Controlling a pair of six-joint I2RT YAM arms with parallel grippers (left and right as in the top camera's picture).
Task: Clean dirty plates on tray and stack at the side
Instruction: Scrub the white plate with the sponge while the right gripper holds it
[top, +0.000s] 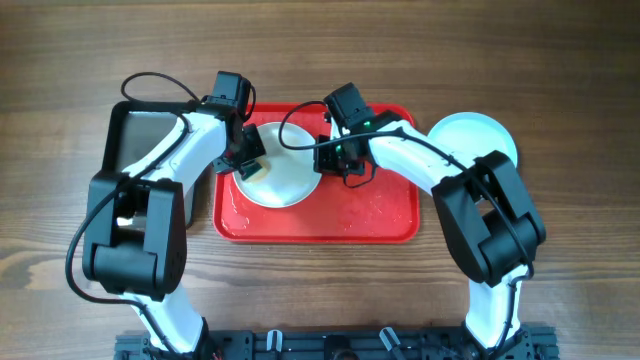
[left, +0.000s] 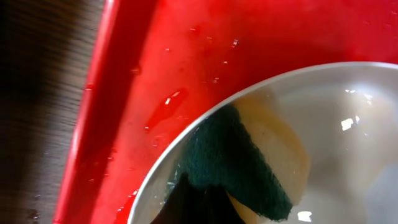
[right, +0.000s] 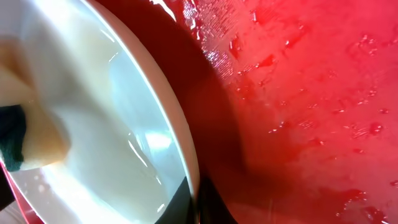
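Note:
A white plate (top: 288, 172) lies on the wet red tray (top: 330, 222). My left gripper (top: 249, 160) is shut on a sponge with a green scouring face and a yellow body (left: 249, 163), and presses it on the plate's left part (left: 348, 124). My right gripper (top: 338, 162) is shut on the plate's right rim (right: 189, 168), with one finger inside and one outside. A pale aqua plate (top: 478, 135) lies on the table to the right of the tray. I cannot tell whether another plate lies under it.
A dark metal tray (top: 150, 128) lies to the left of the red tray, partly under my left arm. Water drops and film cover the red tray floor (right: 311, 93), which also shows in the left wrist view (left: 161, 68). Wooden table lies all around.

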